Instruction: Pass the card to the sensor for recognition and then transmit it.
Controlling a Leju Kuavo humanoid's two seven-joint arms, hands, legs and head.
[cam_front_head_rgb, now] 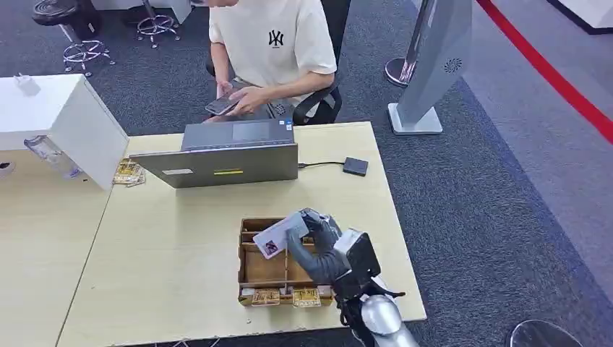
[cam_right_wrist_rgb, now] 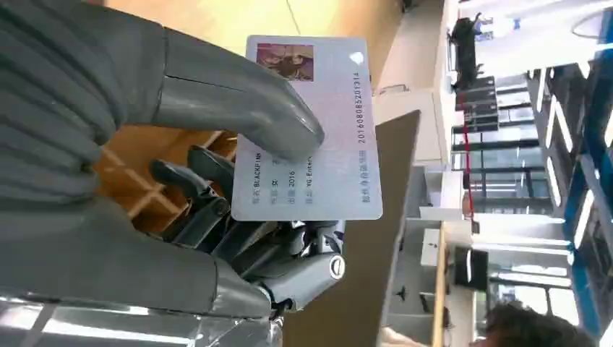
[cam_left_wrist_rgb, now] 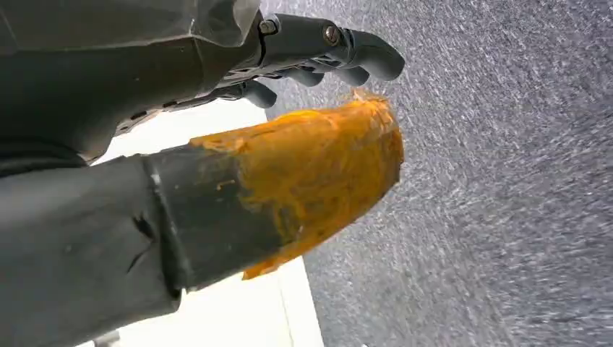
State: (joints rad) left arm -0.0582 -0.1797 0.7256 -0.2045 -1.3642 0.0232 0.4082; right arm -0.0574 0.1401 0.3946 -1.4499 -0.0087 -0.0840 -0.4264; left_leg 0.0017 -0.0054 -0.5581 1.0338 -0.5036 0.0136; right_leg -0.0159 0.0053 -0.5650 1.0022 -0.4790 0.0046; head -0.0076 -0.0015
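Right hand [cam_front_head_rgb: 316, 238] is raised over the wooden compartment box [cam_front_head_rgb: 254, 269] at the near right of the worktop [cam_front_head_rgb: 166, 253], pinching the card [cam_front_head_rgb: 279, 233]: in the right wrist view the thick thumb [cam_right_wrist_rgb: 238, 101] presses on the printed face of the card [cam_right_wrist_rgb: 318, 130] and the darker fingers [cam_right_wrist_rgb: 209, 210] are curled behind it. The card is pale with a small photo at one end and lines of print along its length. In the head view it sits above the far part of the box, its long axis running from near left to far right, photo end toward near left, face tilted upward. Box has several open compartments; two patterned yellow packs [cam_front_head_rgb: 282, 296] lie along its near edge. Far of the box, an open grey laptop [cam_front_head_rgb: 231, 155] with its back toward the robot; a cable runs from its right side to a small dark flat sensor box [cam_front_head_rgb: 355, 166] on the worktop, well apart from the card. A seated person [cam_front_head_rgb: 267, 50] in a pale T-shirt holds a phone beyond the laptop. Left hand [cam_left_wrist_rgb: 289, 54] hangs over grey carpet beside a white edge, its dark fingers [cam_left_wrist_rgb: 361, 61] curled in on nothing; thumb tip coated orange.
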